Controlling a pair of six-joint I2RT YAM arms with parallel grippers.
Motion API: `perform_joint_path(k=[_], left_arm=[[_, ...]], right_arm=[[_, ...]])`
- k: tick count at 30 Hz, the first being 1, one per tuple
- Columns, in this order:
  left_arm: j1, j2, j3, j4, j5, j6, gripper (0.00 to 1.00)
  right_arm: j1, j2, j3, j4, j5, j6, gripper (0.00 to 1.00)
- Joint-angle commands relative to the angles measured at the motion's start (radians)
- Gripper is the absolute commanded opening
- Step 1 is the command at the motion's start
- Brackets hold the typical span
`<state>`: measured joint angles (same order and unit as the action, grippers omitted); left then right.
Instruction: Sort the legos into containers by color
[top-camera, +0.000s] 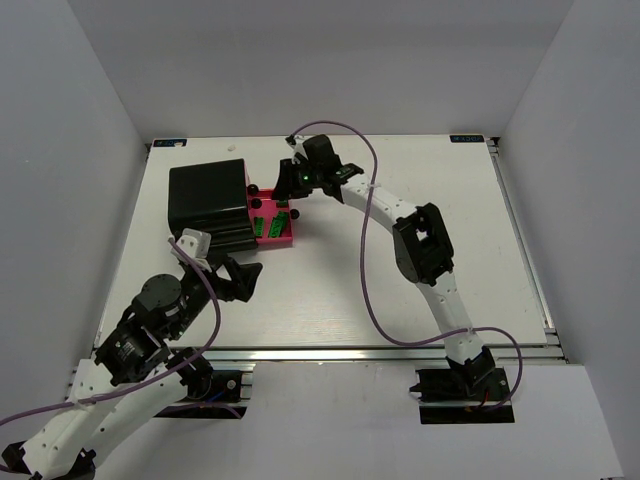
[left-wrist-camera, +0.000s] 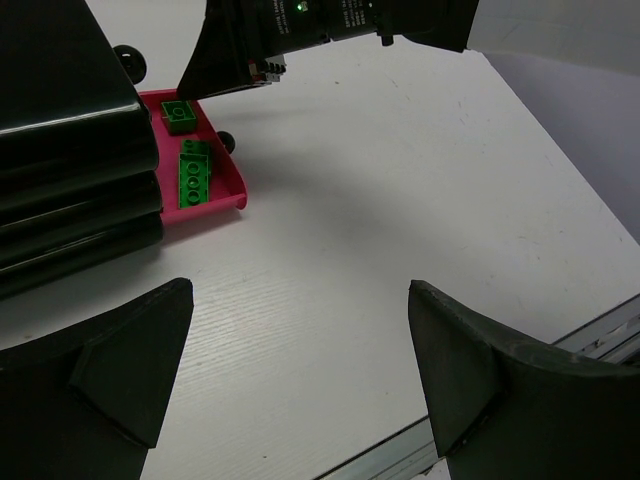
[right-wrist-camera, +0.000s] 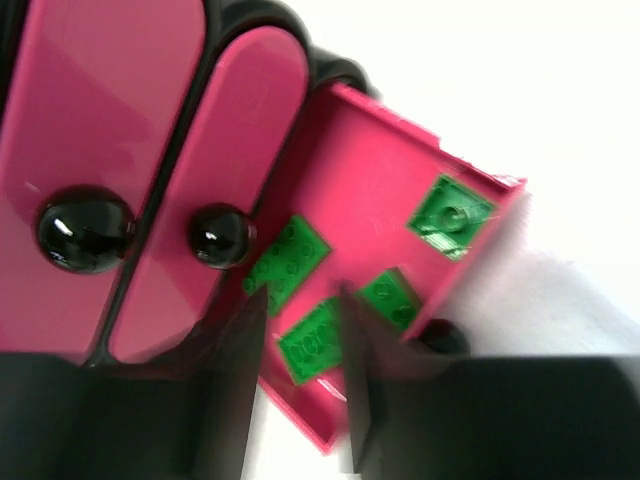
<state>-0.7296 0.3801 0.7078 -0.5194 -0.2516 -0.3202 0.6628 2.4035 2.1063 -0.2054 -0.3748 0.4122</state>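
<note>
You've got a glossy black rect plastic box (top-camera: 207, 195): plain black all over, pale reflections on top. The pink-magenta plastic box (right-wrist-camera: 360, 170) beside it is the same hot pink inside & out, and its rounded pink panels are outlined in black. Its round knobs (right-wrist-camera: 85, 228) are glossy black w/ white glints. The small studded plastic bricks (right-wrist-camera: 290, 255) you can see in the pink box are all bright green. Table top (top-camera: 470, 200) is white w/ faint grain lines, front rail (top-camera: 330, 352) silver. Left arm (top-camera: 100, 410) & right arm (top-camera: 445, 300) have white shells & black joints. Cables (top-camera: 367, 300) are purple. LED (top-camera: 304, 178) on the right wrist glows green.
</note>
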Motion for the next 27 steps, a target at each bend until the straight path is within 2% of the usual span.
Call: perform_joint_path(k=[1,4,9,16,23,27], left_arm=[[0.004,-0.017,-0.001,-0.004,-0.011,-0.005,0.98],[0.004,-0.026,-0.001,-0.001,-0.006,-0.003,0.98],[0.004,-0.029,-0.001,0.005,0.003,-0.002,0.98],[0.004,-0.038,-0.002,0.005,0.005,-0.002,0.98],[0.004,-0.035,-0.002,0.007,0.009,0.001,0.98],[0.004,-0.040,-0.002,0.006,0.009,0.001,0.98]], right_arm=[[-0.034,-0.121,-0.020,0.052,0.023,-0.058,0.26],[-0.058,-0.153,-0.094,0.047,0.077,-0.119,0.00],[-0.055,-0.133,-0.134,-0.037,0.214,-0.203,0.00],[-0.040,-0.034,-0.080,-0.117,0.191,-0.230,0.00],[-0.022,0.011,-0.071,-0.115,0.299,-0.282,0.00],[-0.016,0.029,-0.071,-0.121,0.286,-0.289,0.00]])
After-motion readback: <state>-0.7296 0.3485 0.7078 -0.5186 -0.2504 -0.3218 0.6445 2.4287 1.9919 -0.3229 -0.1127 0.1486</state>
